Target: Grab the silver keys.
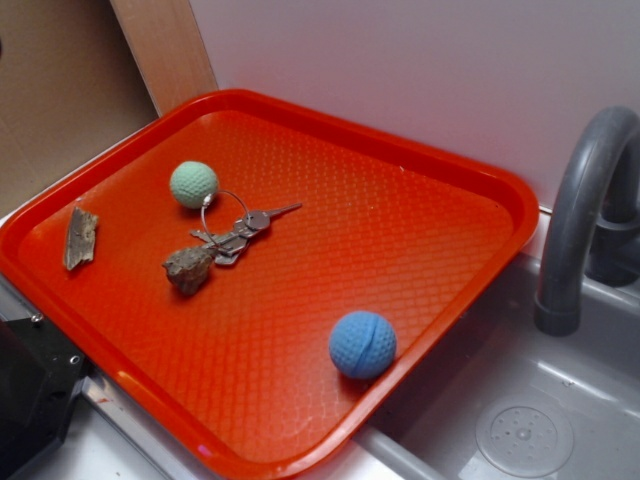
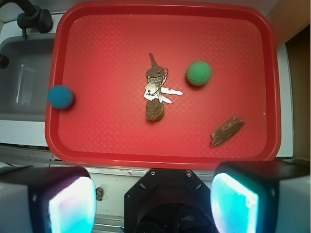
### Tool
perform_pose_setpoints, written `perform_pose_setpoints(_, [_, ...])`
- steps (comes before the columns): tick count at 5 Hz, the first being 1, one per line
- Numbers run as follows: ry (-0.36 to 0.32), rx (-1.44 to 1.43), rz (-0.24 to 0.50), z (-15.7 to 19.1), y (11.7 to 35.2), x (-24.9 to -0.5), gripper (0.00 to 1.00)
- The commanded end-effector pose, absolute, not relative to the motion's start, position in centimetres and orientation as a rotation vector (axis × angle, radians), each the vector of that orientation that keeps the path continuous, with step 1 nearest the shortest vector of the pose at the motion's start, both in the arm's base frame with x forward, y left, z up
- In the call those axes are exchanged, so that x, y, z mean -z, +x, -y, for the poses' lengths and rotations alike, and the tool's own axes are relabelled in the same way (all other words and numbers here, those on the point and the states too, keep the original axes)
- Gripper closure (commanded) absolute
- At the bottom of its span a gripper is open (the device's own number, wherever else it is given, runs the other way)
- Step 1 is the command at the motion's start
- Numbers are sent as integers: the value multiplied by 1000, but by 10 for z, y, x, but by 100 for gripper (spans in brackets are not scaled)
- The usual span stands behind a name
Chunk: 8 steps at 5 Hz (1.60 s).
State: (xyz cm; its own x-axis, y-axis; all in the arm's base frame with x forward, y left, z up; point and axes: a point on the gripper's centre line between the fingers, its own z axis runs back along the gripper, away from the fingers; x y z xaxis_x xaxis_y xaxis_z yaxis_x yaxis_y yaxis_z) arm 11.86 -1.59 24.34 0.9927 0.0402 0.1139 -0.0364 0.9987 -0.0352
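Observation:
The silver keys (image 1: 240,232) lie on a thin wire ring near the middle-left of the red tray (image 1: 430,175). In the wrist view the keys (image 2: 158,85) sit at the tray's centre (image 2: 97,141), just above a brown-grey rock (image 2: 154,110). My gripper (image 2: 153,204) is open and empty, high above and behind the tray's near edge; its two glowing pads (image 2: 73,206) frame the bottom of the wrist view. The gripper does not show in the exterior view.
A mint-green dimpled ball (image 1: 194,184) lies near the key ring. The rock (image 1: 188,269) lies beside the keys. A blue ball (image 1: 362,344) sits near the tray's front. A bark piece (image 1: 80,238) lies at the left. A grey sink (image 1: 540,420) and tap (image 1: 585,200) stand right.

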Motion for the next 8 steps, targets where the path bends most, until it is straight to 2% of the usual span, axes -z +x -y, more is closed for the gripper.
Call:
perform_pose_setpoints(1, [-33, -38, 115, 16, 119, -243, 0])
perform_pose_setpoints(2, [-46, -171, 109, 9, 157, -208, 0])
perform_pose_setpoints(3, [-42, -386, 174, -7, 197, -173, 0])
perform_pose_setpoints(4, [-52, -593, 229, -42, 219, -125, 0])
perform_pose_setpoints(5, [-124, -573, 325, -53, 232, -93, 0])
perform_pose_setpoints(6, [-173, -475, 184, -24, 238, -66, 0])
perform_pose_setpoints(7, [-186, -433, 139, -5, 239, -62, 0])
perform_pose_setpoints(8, [-193, -456, 124, -2, 243, -65, 0])
